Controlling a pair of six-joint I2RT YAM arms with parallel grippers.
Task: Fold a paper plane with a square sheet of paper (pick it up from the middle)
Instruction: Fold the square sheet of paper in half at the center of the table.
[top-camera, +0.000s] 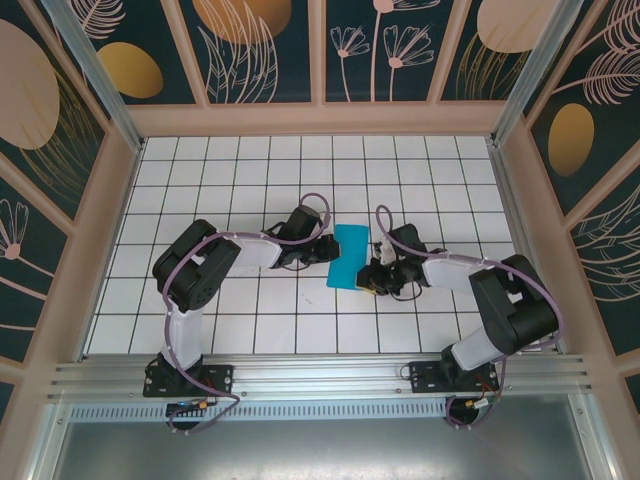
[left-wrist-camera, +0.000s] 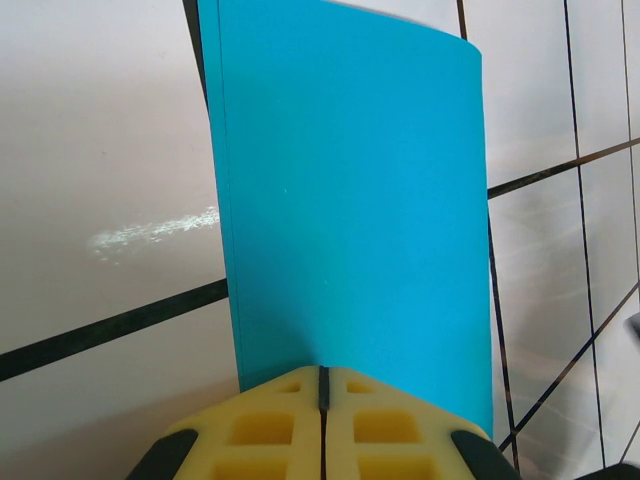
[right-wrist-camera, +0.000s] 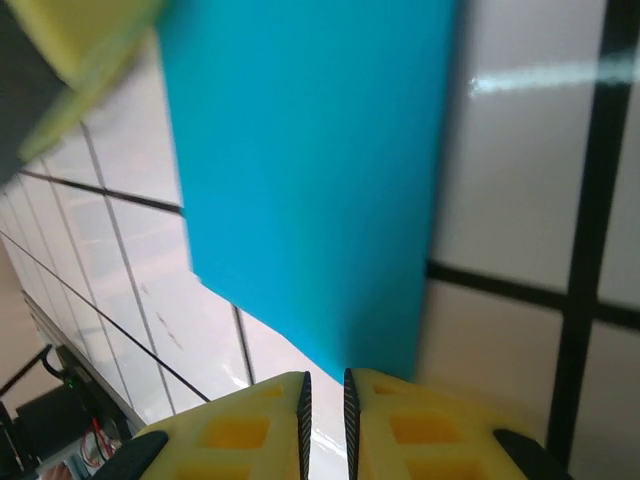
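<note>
White tiled bench spreads wide inside patterned walls, with open tiles on every side of the arms. At its middle, the cyan sheet of paper, folded double, spans between both hands. The left hand is pressed together on one edge. The right hand is partly open at the opposite edge.

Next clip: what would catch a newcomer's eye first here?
The bright cyan square sheet of paper stands out mid-table, apparently folded over, against the white tiled table. The left gripper is shut on one edge, and the right gripper is partly open at the opposite edge.
</note>
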